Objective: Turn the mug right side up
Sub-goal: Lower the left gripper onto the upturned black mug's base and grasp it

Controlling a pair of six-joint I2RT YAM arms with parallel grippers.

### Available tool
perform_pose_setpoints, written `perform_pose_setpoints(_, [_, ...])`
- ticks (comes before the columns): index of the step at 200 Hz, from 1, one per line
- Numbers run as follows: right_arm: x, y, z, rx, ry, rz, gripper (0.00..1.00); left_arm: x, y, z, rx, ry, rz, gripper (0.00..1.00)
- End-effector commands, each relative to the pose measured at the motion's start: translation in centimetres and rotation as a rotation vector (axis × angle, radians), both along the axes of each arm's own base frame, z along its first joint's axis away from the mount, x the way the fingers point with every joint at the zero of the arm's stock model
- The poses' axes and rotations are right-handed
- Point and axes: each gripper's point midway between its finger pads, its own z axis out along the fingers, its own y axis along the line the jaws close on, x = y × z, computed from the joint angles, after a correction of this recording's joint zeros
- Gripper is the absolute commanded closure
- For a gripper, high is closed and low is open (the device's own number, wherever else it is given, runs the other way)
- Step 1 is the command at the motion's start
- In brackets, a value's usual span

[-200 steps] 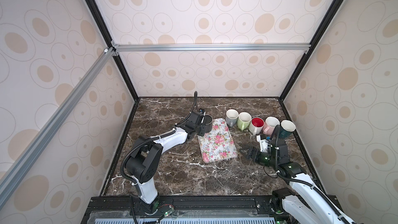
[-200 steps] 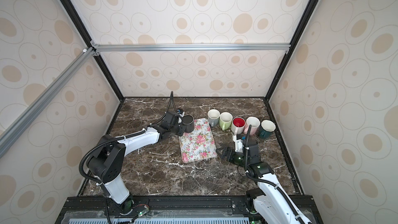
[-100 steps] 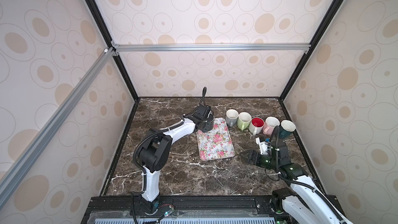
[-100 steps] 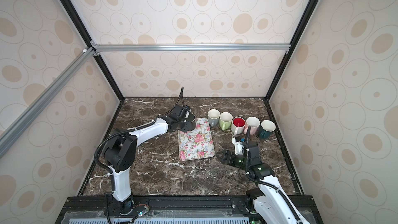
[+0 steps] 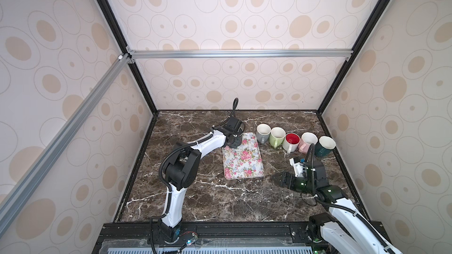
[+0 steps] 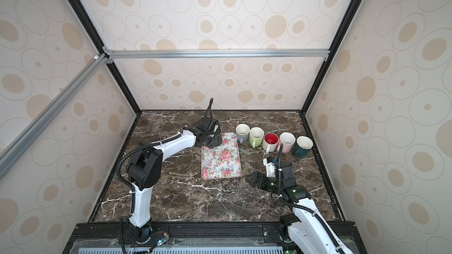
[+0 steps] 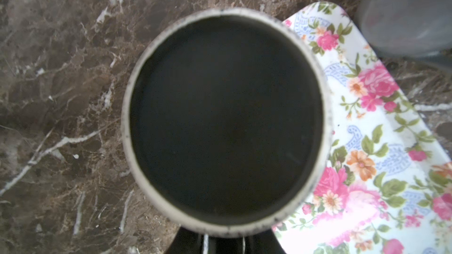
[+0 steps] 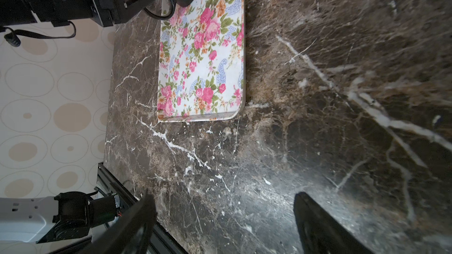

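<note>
My left hand (image 5: 236, 140) at dark mug (image 7: 226, 120), grip unclear. Mug bottom up, flip not done. Right hand (image 8: 225, 223) wide, empty.

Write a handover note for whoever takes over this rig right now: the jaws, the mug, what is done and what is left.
Left gripper: on the dark mug at the tray's far left corner; whether the jaws grip it is unclear.
Right gripper: jaws open, empty, low over the table right of the tray.
Done: mug reached. The wrist view shows only a dark round face with a pale ring, so mouth or base cannot be told.
Left: confirm which way it faces, turn it mouth up, set it down, release.
</note>
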Motion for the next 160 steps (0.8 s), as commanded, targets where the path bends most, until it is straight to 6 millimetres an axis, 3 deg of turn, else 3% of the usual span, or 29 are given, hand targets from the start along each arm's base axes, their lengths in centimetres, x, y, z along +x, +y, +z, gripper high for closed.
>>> perform_pose_setpoints(1, [-0.1,-0.2,0.0,-0.022,-0.003,0.002,0.09,0.8,0.0,1.4,0.009,-0.037,0.01,0.76])
perform_pose_setpoints(74, [0.7,0.2,-0.5,-0.057,0.007,0.006,0.09,-0.2,1.4,0.5,0.062,-0.022,0.036,0.84])
perform_pose_setpoints(160, [1.7,0.3,-1.1,-0.066,0.024,-0.023,0.1,-6.4,2.2,-2.0,0.063,0.05,0.012,0.89])
